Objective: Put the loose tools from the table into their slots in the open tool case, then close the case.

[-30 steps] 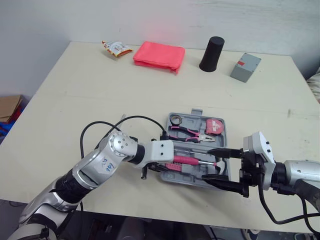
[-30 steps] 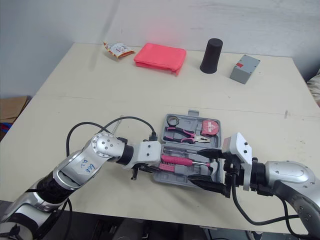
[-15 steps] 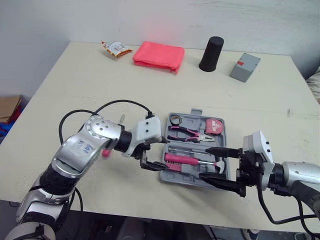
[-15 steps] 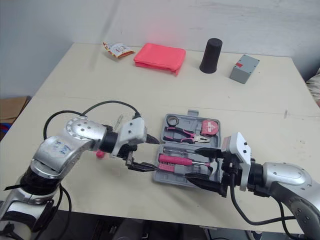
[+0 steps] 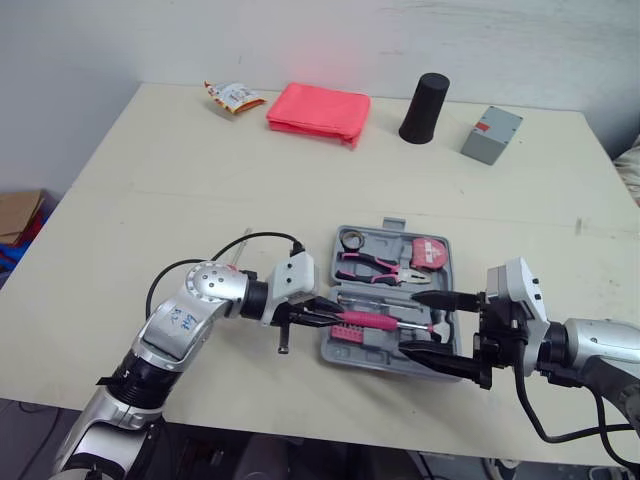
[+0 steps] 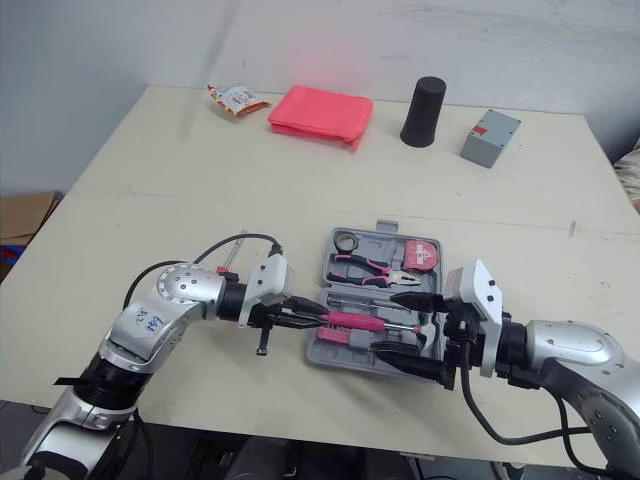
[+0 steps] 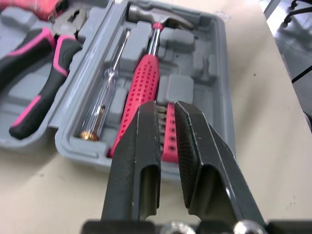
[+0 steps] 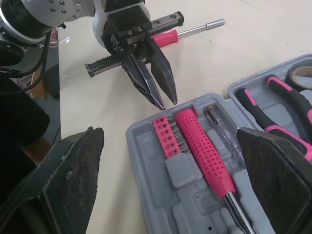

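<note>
The grey tool case lies open near the table's front edge. Pink pliers and a tape measure fill its far half. A pink-handled hammer, a clear tester screwdriver and a pink bit holder fill its near half. My left gripper hovers at the case's left edge, just over the bit holder, open by a narrow gap and empty. My right gripper stands wide open across the hammer-head end. A loose pink-handled screwdriver lies on the table behind my left arm.
Along the table's far side lie a snack packet, a folded pink cloth, a black cup and a grey box. The front table edge runs just below the case.
My left gripper, wide open half a second ago, has stayed at the case's left edge and narrowed its fingers. My right gripper has held still.
</note>
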### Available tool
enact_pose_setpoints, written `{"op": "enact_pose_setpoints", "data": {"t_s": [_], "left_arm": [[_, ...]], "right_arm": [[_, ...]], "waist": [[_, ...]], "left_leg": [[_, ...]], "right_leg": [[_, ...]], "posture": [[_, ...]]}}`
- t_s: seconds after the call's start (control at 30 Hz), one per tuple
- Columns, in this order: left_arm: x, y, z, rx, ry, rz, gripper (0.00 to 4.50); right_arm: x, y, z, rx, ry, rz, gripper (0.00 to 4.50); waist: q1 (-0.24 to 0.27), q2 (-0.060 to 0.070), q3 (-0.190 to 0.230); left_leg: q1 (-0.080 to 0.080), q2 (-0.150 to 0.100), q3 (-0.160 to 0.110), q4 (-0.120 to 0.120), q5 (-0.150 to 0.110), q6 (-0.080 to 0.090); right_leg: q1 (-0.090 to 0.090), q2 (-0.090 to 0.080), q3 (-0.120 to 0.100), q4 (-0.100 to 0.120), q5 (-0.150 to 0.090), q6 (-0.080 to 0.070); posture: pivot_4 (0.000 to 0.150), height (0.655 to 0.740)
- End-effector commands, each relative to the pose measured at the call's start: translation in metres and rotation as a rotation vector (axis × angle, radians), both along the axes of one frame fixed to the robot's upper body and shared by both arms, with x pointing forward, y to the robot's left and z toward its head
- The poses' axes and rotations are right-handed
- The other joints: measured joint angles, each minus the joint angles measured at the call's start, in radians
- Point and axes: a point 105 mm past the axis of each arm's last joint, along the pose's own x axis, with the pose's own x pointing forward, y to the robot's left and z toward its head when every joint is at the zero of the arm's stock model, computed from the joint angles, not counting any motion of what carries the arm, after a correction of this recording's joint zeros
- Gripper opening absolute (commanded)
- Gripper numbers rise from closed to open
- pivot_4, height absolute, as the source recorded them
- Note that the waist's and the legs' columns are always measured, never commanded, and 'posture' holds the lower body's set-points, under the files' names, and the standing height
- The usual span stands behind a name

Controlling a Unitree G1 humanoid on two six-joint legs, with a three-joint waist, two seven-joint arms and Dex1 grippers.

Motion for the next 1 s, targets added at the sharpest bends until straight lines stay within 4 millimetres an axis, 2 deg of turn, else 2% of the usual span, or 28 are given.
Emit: {"op": "enact_pose_setpoints", "data": {"t_s": [0.03, 0.13, 0.17, 0.4, 0.6, 0.67, 0.77, 0.87, 1.0], "left_arm": [[-0.008, 0.000, 0.003, -0.014, -0.016, -0.040, 0.46], [-0.011, -0.002, -0.001, -0.007, -0.004, -0.053, 0.46], [-0.010, -0.004, -0.002, -0.018, -0.002, -0.051, 0.21], [-0.007, -0.010, -0.015, 0.013, 0.017, -0.055, 0.21], [-0.004, -0.005, -0.041, 0.160, -0.011, -0.064, 0.21], [0.005, -0.004, -0.048, 0.187, -0.057, -0.030, 0.21], [0.004, 0.003, -0.069, 0.284, -0.046, -0.013, 0.21], [-0.001, 0.000, -0.065, 0.246, -0.017, -0.026, 0.21], [0.002, -0.003, -0.059, 0.208, 0.016, 0.015, 0.21]], "right_arm": [[-0.003, 0.000, 0.006, -0.006, -0.027, 0.007, 4.50], [-0.004, 0.000, 0.005, -0.006, -0.025, 0.005, 4.50], [-0.004, -0.001, 0.005, -0.007, -0.025, 0.004, 4.50], [-0.005, -0.001, 0.004, -0.020, -0.030, 0.003, 4.50], [-0.003, 0.000, 0.006, -0.014, -0.039, 0.000, 4.50], [-0.003, 0.000, 0.006, -0.015, -0.039, 0.001, 4.50], [0.001, -0.003, 0.009, -0.016, -0.050, -0.008, 4.50], [0.002, -0.004, 0.011, -0.018, -0.055, -0.010, 4.50], [0.001, -0.004, 0.010, -0.020, -0.054, -0.008, 4.50]], "waist": [[-0.003, 0.000, 0.000], [-0.002, 0.000, 0.000], [-0.001, 0.000, 0.000], [0.000, 0.000, 0.000], [0.000, 0.000, 0.000], [0.000, 0.000, 0.000], [-0.002, 0.000, -0.001], [-0.002, 0.002, -0.002], [-0.001, 0.002, -0.002]], "left_leg": [[0.000, 0.000, 0.000, 0.000, 0.000, 0.000], [0.000, 0.000, 0.000, 0.000, 0.000, 0.000], [0.000, 0.000, 0.000, 0.000, 0.000, 0.000], [0.000, 0.000, 0.000, 0.000, 0.000, 0.000], [0.001, 0.000, 0.000, 0.000, 0.000, 0.000], [0.001, 0.000, 0.000, 0.000, 0.000, 0.000], [0.002, 0.000, 0.000, 0.001, 0.000, 0.000], [0.003, 0.000, 0.000, 0.001, 0.000, 0.000], [0.003, 0.000, 0.000, 0.001, 0.000, 0.000]], "right_leg": [[0.000, 0.000, 0.000, 0.000, 0.000, 0.000], [0.000, 0.000, 0.000, 0.000, 0.000, 0.000], [0.000, 0.000, 0.000, 0.000, 0.000, 0.000], [0.000, 0.000, 0.000, 0.000, 0.000, 0.000], [0.000, 0.000, 0.000, 0.001, 0.000, 0.000], [0.001, 0.000, 0.000, 0.001, 0.000, 0.000], [0.001, 0.000, 0.000, 0.000, 0.000, 0.000], [0.002, 0.000, 0.001, 0.001, 0.000, 0.000], [0.002, 0.000, 0.001, 0.001, 0.000, 0.000]], "posture": [[0.150, 0.7361], [0.150, 0.7361], [0.150, 0.7361], [0.150, 0.7361], [0.150, 0.7361], [0.150, 0.7361], [0.150, 0.7361], [0.150, 0.7361], [0.150, 0.7361]]}}
